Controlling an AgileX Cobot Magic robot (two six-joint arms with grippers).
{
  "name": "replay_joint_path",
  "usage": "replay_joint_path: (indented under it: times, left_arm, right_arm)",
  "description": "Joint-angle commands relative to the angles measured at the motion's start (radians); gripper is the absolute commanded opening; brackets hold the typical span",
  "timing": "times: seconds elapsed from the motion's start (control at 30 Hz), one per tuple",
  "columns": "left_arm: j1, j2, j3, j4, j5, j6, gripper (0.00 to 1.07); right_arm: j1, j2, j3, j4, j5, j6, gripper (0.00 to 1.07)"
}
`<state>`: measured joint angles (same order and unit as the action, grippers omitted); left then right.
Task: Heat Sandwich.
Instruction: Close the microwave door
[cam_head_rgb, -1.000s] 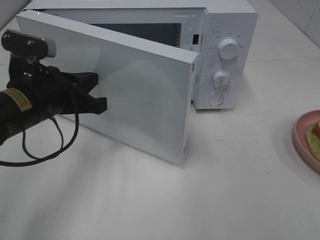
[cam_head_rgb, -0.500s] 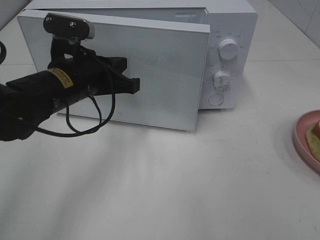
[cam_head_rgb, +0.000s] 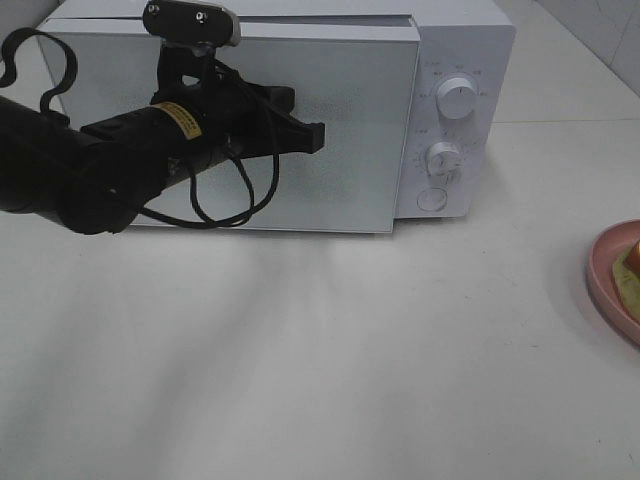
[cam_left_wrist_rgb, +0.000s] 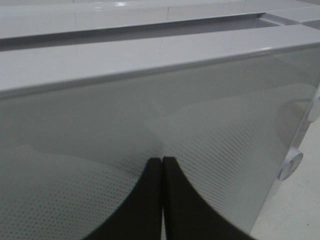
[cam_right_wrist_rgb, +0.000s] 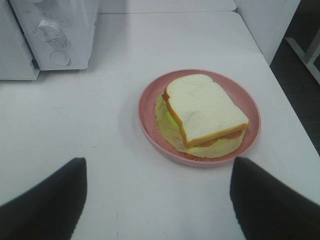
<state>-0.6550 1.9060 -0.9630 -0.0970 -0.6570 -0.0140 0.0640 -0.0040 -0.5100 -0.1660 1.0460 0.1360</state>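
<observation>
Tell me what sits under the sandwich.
The sandwich lies on a round pink plate, which stands on the white table right of the microwave. Pale green-yellow filling sticks out around the bread. The plate's middle is covered, so anything else there cannot be seen.

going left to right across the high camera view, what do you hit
left arm → left gripper, shut, against the microwave door → microwave knobs → bare table → pink plate with the sandwich at the right edge
</observation>
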Motion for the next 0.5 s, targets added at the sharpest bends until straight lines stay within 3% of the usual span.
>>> replay_joint_path:
  times: [0.03, 0.37, 0.5]
  left_arm:
    - [-0.006, 0.021, -0.05, -0.005, 0.028, 0.002, 0.0]
    - [-0.006, 0.083, -0.154, -0.014, 0.104, 0.002, 0.0]
    - [-0.006, 0.111, -0.21, -0.094, 0.112, 0.023, 0.0]
  right_arm:
    - [-0.006, -0.027, 0.005, -0.004, -0.003, -0.003, 0.76]
    - [-0.006, -0.027, 0.005, -0.004, -0.003, -0.003, 0.76]
    - [-0.006, -0.027, 0.005, -0.004, -0.003, -0.003, 0.76]
